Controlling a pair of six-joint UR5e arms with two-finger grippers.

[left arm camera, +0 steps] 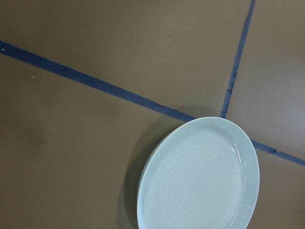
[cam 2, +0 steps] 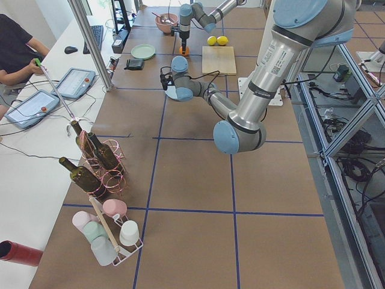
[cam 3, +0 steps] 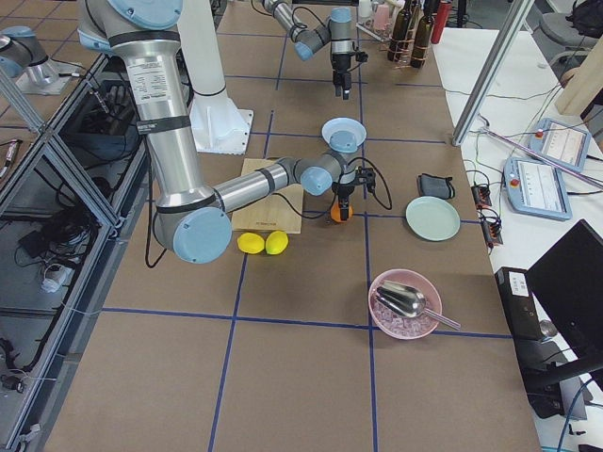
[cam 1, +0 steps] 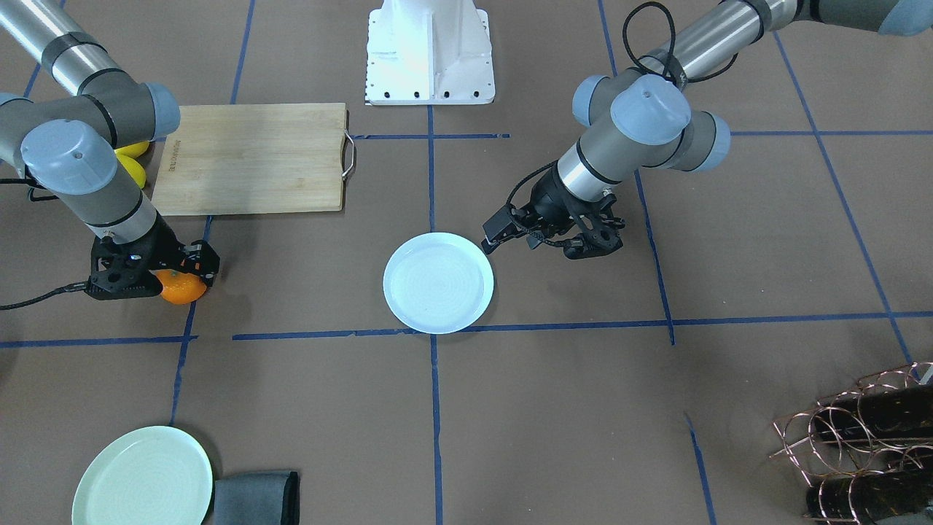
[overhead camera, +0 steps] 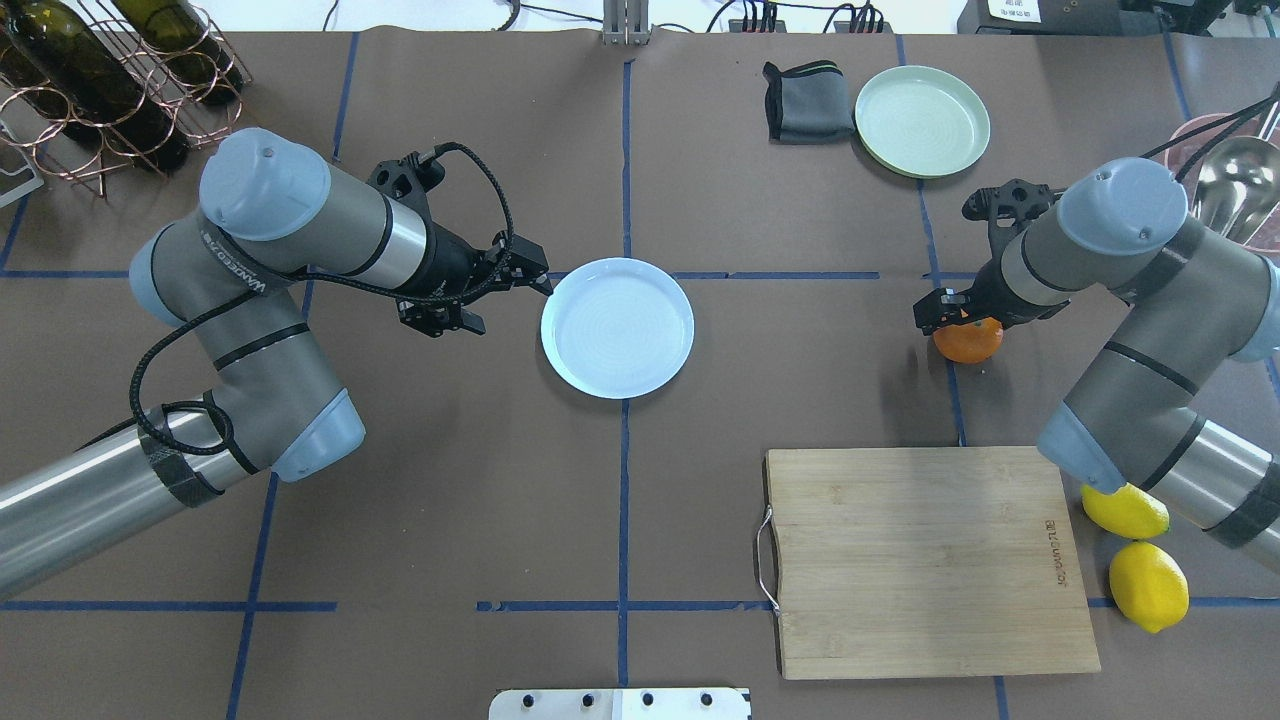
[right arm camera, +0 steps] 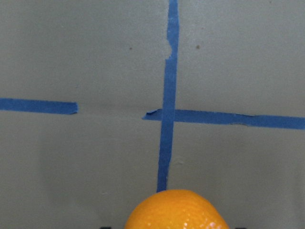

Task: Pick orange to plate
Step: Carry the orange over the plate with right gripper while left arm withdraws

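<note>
Brown table (overhead camera: pixel 500 480) — plate (overhead camera: pixel 617 327) bare; right jaws around orange (overhead camera: pixel 967 340); left jaws open and empty.

bare table (overhead camera: pixel 820 330) (open lane), left gripper (overhead camera: pixel 478 300) beside plate (overhead camera: pixel 617 327)

Plate (left arm camera: pixel 200 183): pale bluish-white, faint concentric rings, lower right (bottom edge cut off by the frame).
Table (left arm camera: pixel 71 157): brown surface.
Tape lines (left arm camera: pixel 95 85): blue, two meeting just behind the plate's rim.
</note>
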